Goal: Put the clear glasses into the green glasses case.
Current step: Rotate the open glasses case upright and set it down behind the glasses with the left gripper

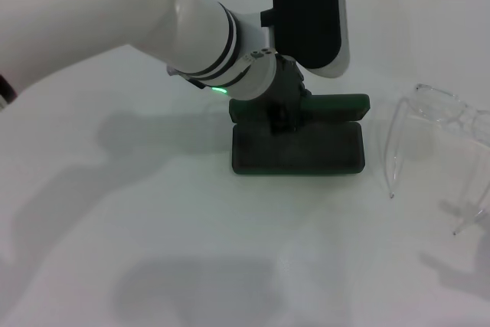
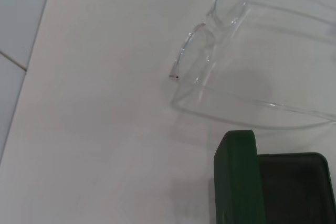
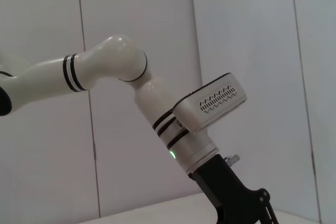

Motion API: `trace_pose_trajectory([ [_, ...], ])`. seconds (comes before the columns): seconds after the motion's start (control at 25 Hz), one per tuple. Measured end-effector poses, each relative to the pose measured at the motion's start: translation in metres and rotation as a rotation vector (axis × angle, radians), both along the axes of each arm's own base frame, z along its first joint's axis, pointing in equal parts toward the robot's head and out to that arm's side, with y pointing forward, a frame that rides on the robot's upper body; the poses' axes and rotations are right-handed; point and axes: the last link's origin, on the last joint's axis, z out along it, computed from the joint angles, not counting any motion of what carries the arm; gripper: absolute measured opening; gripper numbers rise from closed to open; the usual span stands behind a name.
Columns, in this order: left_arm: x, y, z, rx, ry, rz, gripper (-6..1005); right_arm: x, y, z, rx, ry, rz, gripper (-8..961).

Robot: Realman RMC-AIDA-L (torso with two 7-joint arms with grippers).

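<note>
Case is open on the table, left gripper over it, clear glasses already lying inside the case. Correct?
Not quite. The clear glasses are not inside; the head view shows them on the table to the robot's right of the green glasses case. The case is open, the left gripper over it.

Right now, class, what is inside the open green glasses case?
The green glasses case shows only dark lining; the left gripper covers part of its back edge, so that part is hidden. The clear glasses lie outside, on the table to its right.

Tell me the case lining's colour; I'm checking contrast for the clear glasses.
Dark grey inside the green glasses case, clearest in the head view.
</note>
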Motion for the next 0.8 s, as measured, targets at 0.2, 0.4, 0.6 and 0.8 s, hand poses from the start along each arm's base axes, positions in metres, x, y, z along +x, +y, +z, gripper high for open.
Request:
trace_pose_trajectory([
  [0.2,-0.0006,-0.0035,-0.0044,-0.009,0.017,-0.019,212,0.0017,-0.0016,0.0004,0.010,0.005,-0.008,872],
  [0.4,-0.0005,-0.0041,-0.0054,-0.011,0.016,-0.021,212,0.0034,-0.0048,0.0006,0.025,0.018,-0.013,872],
  [0.6,-0.0007,-0.0049,-0.0058,-0.012,0.014,-0.020,214,0.0043,-0.0066,0.0006,0.026,0.019,-0.017,872],
  [0.8,-0.0017,-0.0068,-0.0074,-0.014,0.022,-0.019,240,0.0043,-0.0069,0.0002,0.025,0.021,-0.018,872],
])
